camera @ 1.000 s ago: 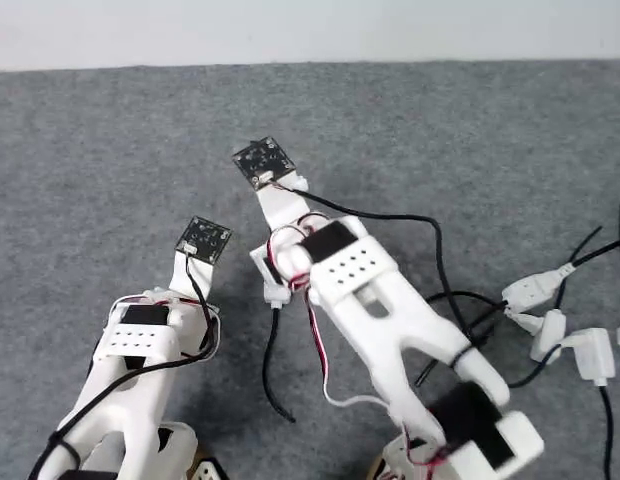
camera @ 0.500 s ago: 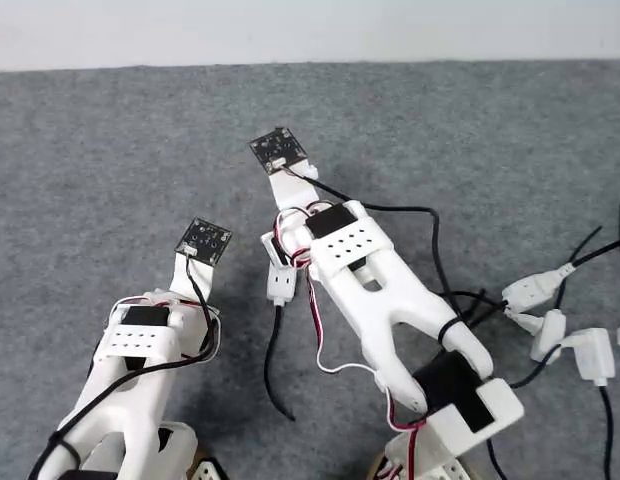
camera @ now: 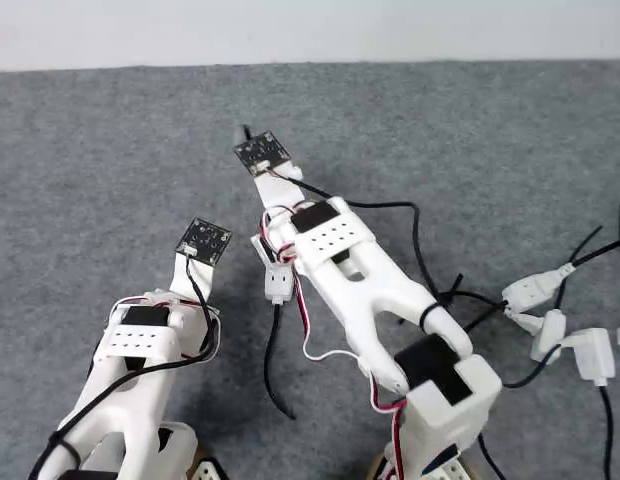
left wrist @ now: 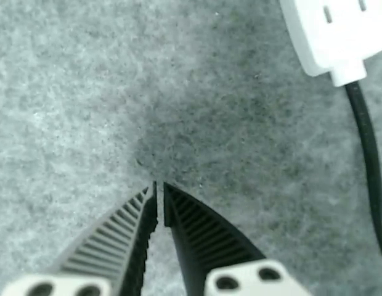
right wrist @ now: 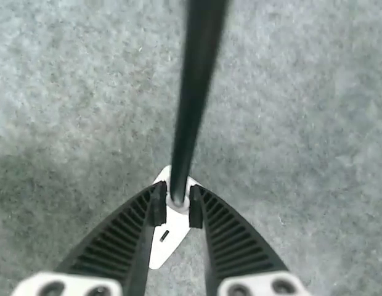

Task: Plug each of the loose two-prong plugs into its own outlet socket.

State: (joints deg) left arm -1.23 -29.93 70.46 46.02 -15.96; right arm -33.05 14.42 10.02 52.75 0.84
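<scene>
- Where the grey felt-covered bench (camera: 110, 130) ends at its far edge, a pale wall (camera: 290, 30) runs across the top of the high view.
- At the near left, the left arm (camera: 130, 370) stands over bare felt. Its wrist view shows the left claw (left wrist: 159, 198) with its ribbed fingers drawn together, tips almost meeting, nothing between them, hanging just above the bench.
- Beyond that claw's tips and off to one side lies a white outlet socket (left wrist: 326, 34), slots facing up, apart from the claw. The socket's cord (left wrist: 368, 166), black, runs away from it along the felt.
- In the high view this socket sits between the two arms, just beside the right arm's wrist, its cord trailing toward the near edge.
- Mid-bench, the right arm (camera: 360, 280) stretches toward the far side.
- Its wrist view shows the right claw (right wrist: 174, 206) clamped on the cord of a white plug (right wrist: 166, 237), low over the felt. The plug's cord (right wrist: 194, 92), also black, leads straight away from the fingertips.
- Near the right edge, several white connectors (camera: 550, 330) on black cords lie bunched on the bench, well apart from both arms. Which are plugs and which are sockets cannot be told.
</scene>
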